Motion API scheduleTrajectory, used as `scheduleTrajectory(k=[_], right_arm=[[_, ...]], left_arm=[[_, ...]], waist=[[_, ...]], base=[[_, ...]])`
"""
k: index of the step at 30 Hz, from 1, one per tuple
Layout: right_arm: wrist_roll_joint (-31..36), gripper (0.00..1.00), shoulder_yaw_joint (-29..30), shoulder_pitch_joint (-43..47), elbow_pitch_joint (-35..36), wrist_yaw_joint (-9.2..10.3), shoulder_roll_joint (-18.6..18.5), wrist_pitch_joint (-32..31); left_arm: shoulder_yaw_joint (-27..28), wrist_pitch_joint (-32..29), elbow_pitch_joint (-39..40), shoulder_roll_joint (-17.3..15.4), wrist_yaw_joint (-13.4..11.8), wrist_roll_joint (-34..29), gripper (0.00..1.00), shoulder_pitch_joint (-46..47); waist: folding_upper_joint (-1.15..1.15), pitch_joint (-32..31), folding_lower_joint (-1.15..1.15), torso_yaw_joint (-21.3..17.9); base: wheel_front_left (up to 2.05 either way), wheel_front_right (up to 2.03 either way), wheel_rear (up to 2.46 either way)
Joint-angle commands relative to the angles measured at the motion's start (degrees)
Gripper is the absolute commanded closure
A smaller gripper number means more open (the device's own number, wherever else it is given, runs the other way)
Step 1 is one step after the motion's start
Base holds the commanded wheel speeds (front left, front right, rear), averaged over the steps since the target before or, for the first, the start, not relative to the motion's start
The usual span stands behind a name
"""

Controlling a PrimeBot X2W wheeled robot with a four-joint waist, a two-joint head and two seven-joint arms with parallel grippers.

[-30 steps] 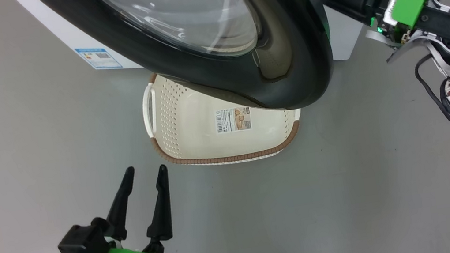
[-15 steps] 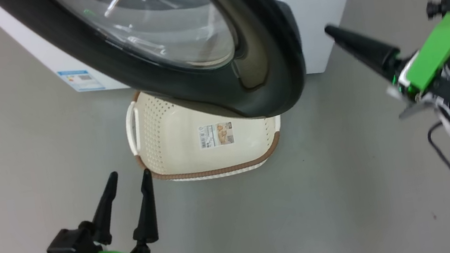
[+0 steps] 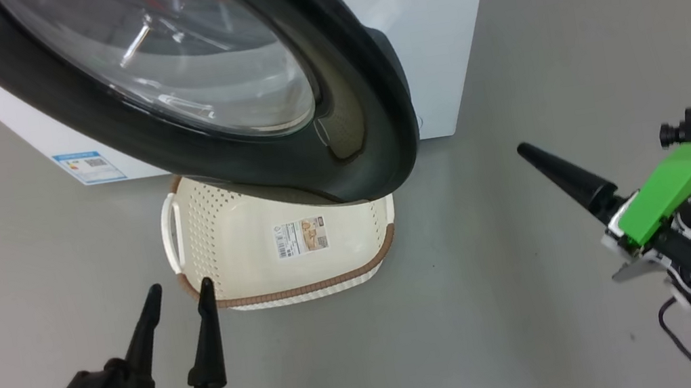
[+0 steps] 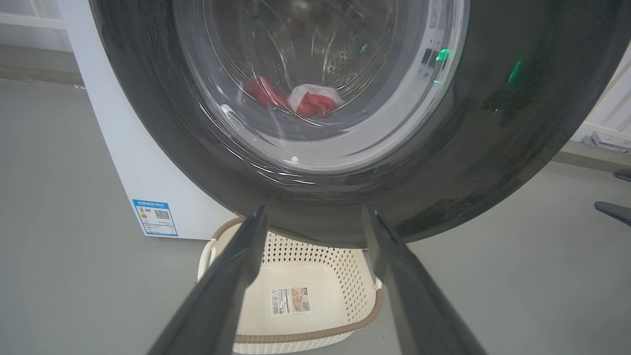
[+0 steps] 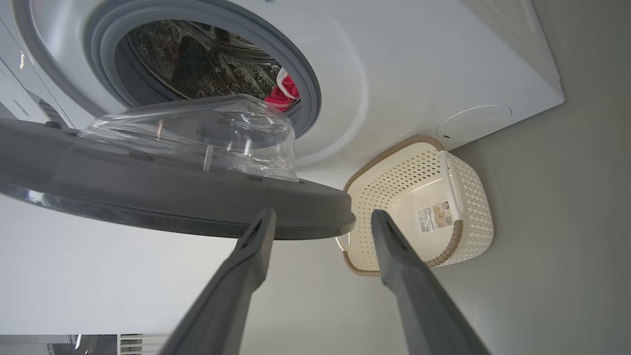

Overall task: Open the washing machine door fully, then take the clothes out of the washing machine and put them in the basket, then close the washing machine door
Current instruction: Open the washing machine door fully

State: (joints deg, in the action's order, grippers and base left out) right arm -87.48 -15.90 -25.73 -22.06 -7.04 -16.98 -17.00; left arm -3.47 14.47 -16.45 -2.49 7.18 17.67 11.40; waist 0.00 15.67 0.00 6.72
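At twelve o'clock in the head view: the washing machine door [image 3: 165, 84], swung out from the washing machine [image 3: 432, 37]. Judged not yet fully open, being angled across the opening and overhanging the far end of the basket [image 3: 305, 289].

Through the glass, low in the drum: the clothes [image 4: 310, 101], red and white, not yet taken out.

As for the basket: set on the floor at six o'clock of the door, just beside the machine's front, probably to keep the carry short.

At seven o'clock: the left pincer [image 3: 180, 287], spread wide, holding nothing, pointed toward the basket's near rim.

At three o'clock: the right pincer [image 3: 526, 153], likewise wide and empty, apart from the door's edge, moving away from it.
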Motion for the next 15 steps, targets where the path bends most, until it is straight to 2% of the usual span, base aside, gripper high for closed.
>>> scheduleTrajectory(k=[1, 8, 15], right_arm=[[0.7, 0.0, -1.0, 1.0, 1.7, -0.45, -0.1, 0.8], [5.8, 0.0, -3.4, 5.4, 2.1, -0.45, -1.6, 8.4], [14.9, 0.0, -9.7, 7.3, -1.1, -0.45, -5.0, 20.7]], left_arm=[[2.1, 0.5, 1.4, -1.2, 0.3, -0.6, 0.0, -0.9], [2.7, 0.5, 1.2, -1.2, 0.3, -0.9, 0.0, -1.8], [3.0, 0.5, 1.0, -1.4, 0.3, -1.0, 0.0, -2.3]], waist=[[0.0, -0.5, 0.0, -0.6], [0.0, -1.6, 0.0, -1.6], [0.0, -2.1, 0.0, -2.3]], base=[[0.0, 0.0, 0.0], [0.0, 0.0, 0.0], [0.0, 0.0, 0.0]])
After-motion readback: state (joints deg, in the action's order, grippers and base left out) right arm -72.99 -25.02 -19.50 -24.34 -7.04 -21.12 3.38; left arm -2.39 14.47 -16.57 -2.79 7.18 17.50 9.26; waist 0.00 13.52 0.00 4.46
